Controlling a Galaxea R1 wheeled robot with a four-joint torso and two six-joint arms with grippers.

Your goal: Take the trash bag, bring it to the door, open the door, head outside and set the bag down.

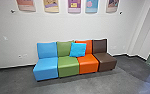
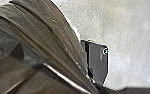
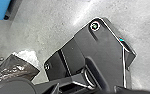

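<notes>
Since the brown-black, thin plastic trash bag (image 2: 41, 37) looms large and close in the left wrist view, the left arm looks like the nearer one, and any carrying seems to hang on that side. The bag's long pleats run slantwise, drawing together where its flank meets the robot's own dark base plate (image 2: 98, 60) in the view; whether the two touch, I cannot tell. Nor can I tell its true long axis, as only part of the bag shows there. It appears smaller in the right wrist view, apart from the plate, with a pale, crumpled patch (image 3: 29, 57) along its edge. Whether the left claw grips the plastic I cannot tell, and the right claw's state is equally unclear.

Underneath lies a smooth grey floor (image 1: 23, 82). Ahead, against a white wall (image 1: 66, 27), four armless padded seats stand side by side: light blue (image 1: 47, 65), green (image 1: 68, 66), orange (image 1: 88, 65) and dark brown (image 1: 106, 60). A bright blue square cushion (image 1: 77, 50) leans across the green and orange backs. Colourful posters (image 1: 74, 5) hang above.
</notes>
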